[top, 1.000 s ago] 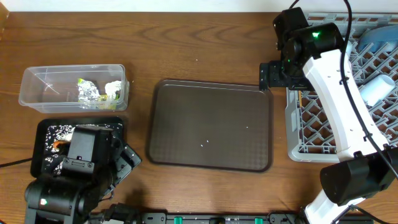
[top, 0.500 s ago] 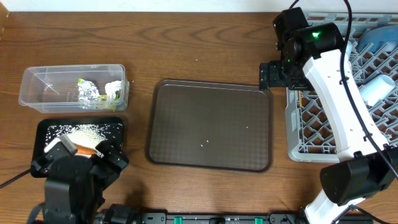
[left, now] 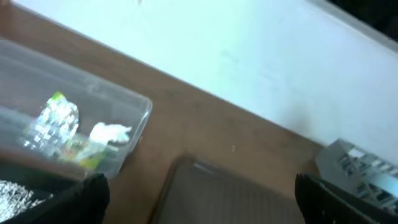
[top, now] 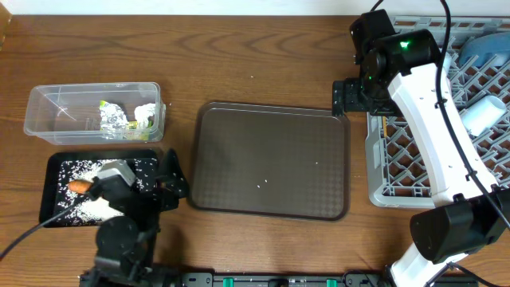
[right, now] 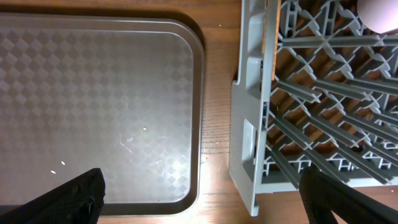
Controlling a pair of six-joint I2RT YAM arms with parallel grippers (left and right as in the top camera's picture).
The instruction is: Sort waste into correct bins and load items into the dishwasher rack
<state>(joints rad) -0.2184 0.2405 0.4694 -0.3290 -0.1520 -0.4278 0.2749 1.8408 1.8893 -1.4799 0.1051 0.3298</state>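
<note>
Overhead view: the waste seems sorted. The clear tub [top: 48,89] at the left of the bench holds the crumpled foil [top: 112,120], the yellow-green wrapper [top: 104,104] and the white paper [top: 146,112]. Just in front of it, the black tray [top: 52,162] carries the rice [top: 94,208] and the small carrot [top: 80,186].

The left arm [top: 127,199] hangs over the right part of this tray. Its jaws stand wide with nothing between them, as do the right jaws, which hover at the left wall of the grey rack [top: 374,171]. The light blue bowl [top: 482,52] and a pale cup [top: 484,115] are in the rack. I cannot tell where the chopsticks are.

The brown serving tray [top: 239,143] in the middle has only a few white specks.

I judge that loose rice cannot be pinched; tipping its tray is better. The carrot is firm and can roll, so take it across its middle. Foil and paper are light and crush easily. The bowl looks hard and smooth, so hold it by the rim.
</note>
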